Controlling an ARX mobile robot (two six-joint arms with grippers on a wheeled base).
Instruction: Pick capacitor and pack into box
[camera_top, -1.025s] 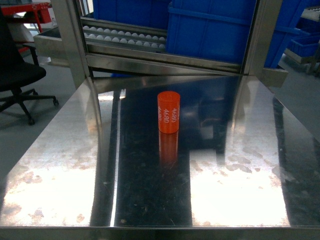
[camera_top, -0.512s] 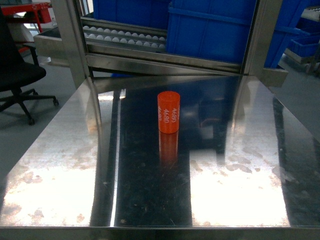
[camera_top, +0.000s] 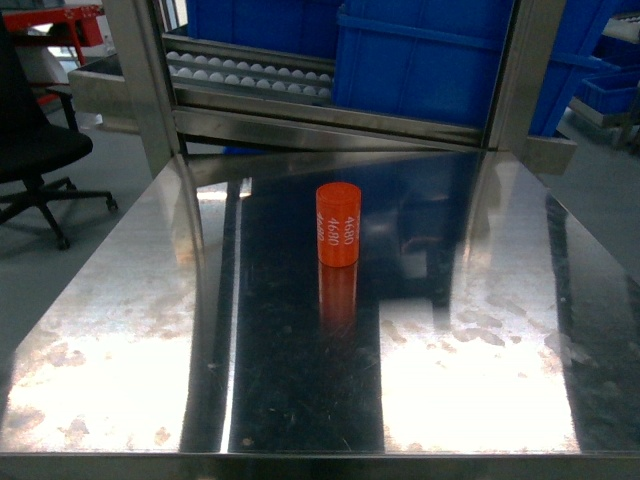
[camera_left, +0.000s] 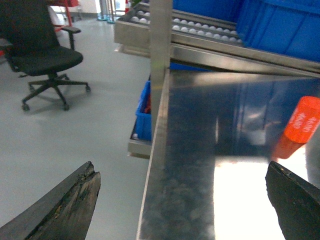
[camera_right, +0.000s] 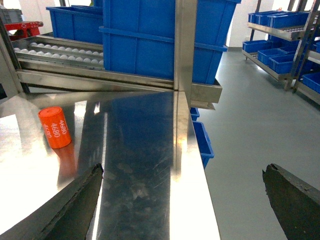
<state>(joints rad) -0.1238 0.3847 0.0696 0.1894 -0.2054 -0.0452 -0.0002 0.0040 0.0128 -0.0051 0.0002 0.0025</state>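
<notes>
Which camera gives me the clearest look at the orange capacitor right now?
The head view: the capacitor stands upright mid-table, whole and unobstructed, its white 4680 print readable. The right wrist view shows it whole too, but off at the left edge. The left wrist view catches only part of it, blurred, at the right border.

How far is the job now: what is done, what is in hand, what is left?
Nothing looks done: the capacitor stands upright on the steel table, untouched. Nothing is in hand: the left gripper and right gripper are open and empty, at the table's edges. Left: grasp the capacitor and pack it; no box is on the table.
</notes>
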